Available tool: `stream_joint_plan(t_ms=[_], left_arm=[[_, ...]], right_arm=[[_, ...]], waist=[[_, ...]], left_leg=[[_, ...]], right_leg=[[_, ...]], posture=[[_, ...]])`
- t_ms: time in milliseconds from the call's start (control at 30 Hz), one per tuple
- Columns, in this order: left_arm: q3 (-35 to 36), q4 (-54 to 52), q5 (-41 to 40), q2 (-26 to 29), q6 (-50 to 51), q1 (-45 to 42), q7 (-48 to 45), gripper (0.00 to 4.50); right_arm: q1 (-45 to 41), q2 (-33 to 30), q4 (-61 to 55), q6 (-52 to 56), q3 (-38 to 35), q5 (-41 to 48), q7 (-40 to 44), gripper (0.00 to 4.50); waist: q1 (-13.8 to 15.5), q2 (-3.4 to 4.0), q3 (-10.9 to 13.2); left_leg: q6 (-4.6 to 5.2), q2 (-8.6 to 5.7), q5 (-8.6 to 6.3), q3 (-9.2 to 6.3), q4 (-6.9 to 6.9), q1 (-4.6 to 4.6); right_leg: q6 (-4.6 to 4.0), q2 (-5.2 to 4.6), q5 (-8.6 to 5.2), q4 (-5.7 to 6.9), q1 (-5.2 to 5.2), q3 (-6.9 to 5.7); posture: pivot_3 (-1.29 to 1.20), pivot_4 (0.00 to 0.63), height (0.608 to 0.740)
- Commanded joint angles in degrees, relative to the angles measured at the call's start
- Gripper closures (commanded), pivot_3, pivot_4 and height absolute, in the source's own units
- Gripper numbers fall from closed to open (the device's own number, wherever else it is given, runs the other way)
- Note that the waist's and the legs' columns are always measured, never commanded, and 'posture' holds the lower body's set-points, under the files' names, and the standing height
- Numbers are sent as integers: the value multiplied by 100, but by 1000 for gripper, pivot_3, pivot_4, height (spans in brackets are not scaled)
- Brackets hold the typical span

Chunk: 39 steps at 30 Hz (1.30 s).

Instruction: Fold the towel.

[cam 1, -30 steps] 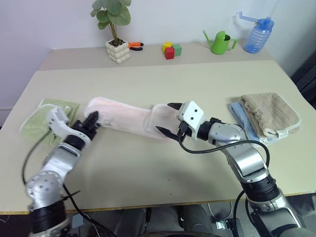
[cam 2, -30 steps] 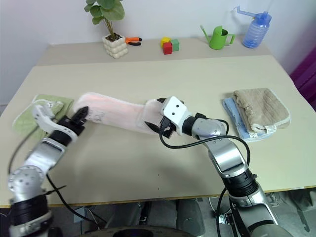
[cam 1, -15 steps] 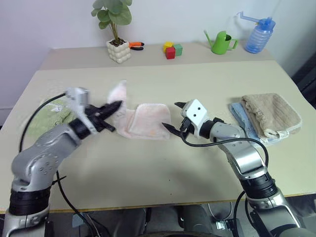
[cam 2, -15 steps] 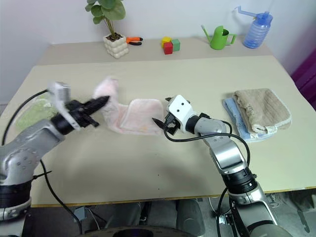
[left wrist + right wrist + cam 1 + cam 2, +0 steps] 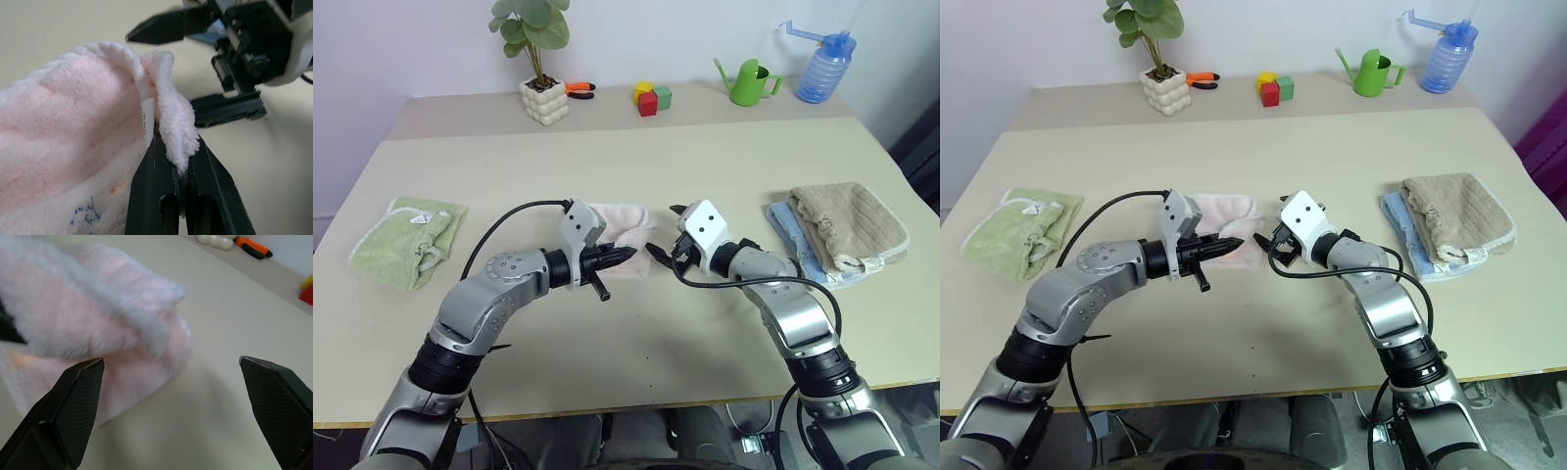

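The pale pink towel lies doubled over on the table's middle, its top layer bunched up. My left gripper reaches in from the left at the towel's near right corner. In the left wrist view it is shut on a fold of the towel's edge beside a white label; a small dark mark shows lower down. My right gripper hovers just right of the towel, open, with nothing between its fingers. The right wrist view shows the right gripper open in front of the towel.
A folded green towel lies at the left, and folded beige and blue towels at the right. Along the back stand a potted plant, orange pliers, coloured blocks, a green watering can and a blue spray bottle.
My left gripper has swung right, carrying the towel's left end over onto its right part; the long strip is now a short doubled pile. The right gripper stayed open, shifting slightly right.
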Motion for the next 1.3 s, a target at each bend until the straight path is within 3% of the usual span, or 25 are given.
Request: stream_joint_plan(t_ms=[33, 200, 267, 367, 400, 467, 567, 600, 700, 800, 933, 1300], left_arm=[[226, -272, -88, 70, 60, 79, -230, 2578], [828, -619, -584, 172, 117, 286, -542, 187], [1387, -727, -985, 200, 198, 325, -511, 187], [2155, -626, -1416, 94, 245, 283, -181, 150], [2337, -567, -1472, 76, 233, 286, -94, 751], [2499, -511, -1392, 90, 150, 292, -1, 1432], [2428, -128, -842, 97, 50, 143, 407, 2892], [2169, 22, -437, 164, -88, 123, 472, 2931], [1487, 379, 394, 193, -554, 25, 368, 2931], [1279, 890, 642, -68, -683, -143, 383, 2931], [769, 1095, 1202, 57, -1127, -9, -73, 2931], [408, 1778, 2100, -430, -1909, 407, 28, 2931]], right_arm=[[-30, -23, -103, -41, -179, -41, -79, 0], [16, -133, -91, -10, -259, -53, -25, 0], [76, -292, -180, 50, -417, 30, 82, 0], [130, -514, -275, 94, -654, 133, 188, 1230], [120, -567, -278, 82, -722, 141, 185, 1806], [78, -617, -263, 84, -838, 172, 179, 2734], [-130, -591, -231, -20, -925, 193, 182, 4228], [-300, -439, -310, 91, -935, 367, 202, 4453], [-746, -94, -384, 309, -585, 621, 439, 4453], [-1092, 187, 22, 246, -149, 406, 468, 4453], [-1349, 502, 593, 341, 317, 328, 585, 4453], [-863, 503, 1860, -244, 897, -321, 557, 4453]], waist=[[-3, 0, 0], [-4, 0, 0], [0, 0, 0], [17, 0, 0], [19, 0, 0], [20, 0, 0], [17, 0, 0], [10, -1, 0], [-17, 0, 0], [-12, -2, -1], [-15, -2, -1], [-15, 0, -11]], left_leg=[[0, 0, 0, 0, 0, 0], [-1, 0, 1, 0, 0, -1], [-1, 0, 1, 0, 0, -1], [0, 0, 0, -1, 1, -1], [0, 0, 0, 0, 1, -1], [1, 0, -1, 0, 1, 0], [-1, 0, 1, 1, 1, 1], [-2, 0, 2, 1, 2, 1], [-6, 3, 4, 2, -2, 3], [-8, 3, 5, 0, -1, 1], [-9, 2, 5, 1, 2, -4], [-9, 1, 5, 3, 1, 2]], right_leg=[[0, 0, 0, 0, 0, 0], [0, 0, 0, 1, -3, 1], [0, 0, 0, 1, -2, 1], [0, -1, 0, 1, -2, 1], [0, -1, 0, 1, -2, 1], [0, -1, 0, 1, 0, 0], [0, 0, 0, 2, 0, 1], [0, 0, 1, 2, 0, 1], [-2, 4, 2, 3, 0, 2], [-3, 5, 2, 0, -1, 1], [-3, 4, 2, 0, -6, 2], [-3, 3, 2, 5, -7, 5]], posture=[[0, 150, 732], [0, 150, 732], [0, 150, 732], [0, 150, 732], [0, 150, 732], [0, 150, 732], [0, 150, 732], [0, 150, 732], [0, 150, 732], [0, 150, 732], [0, 150, 732], [0, 150, 732]])
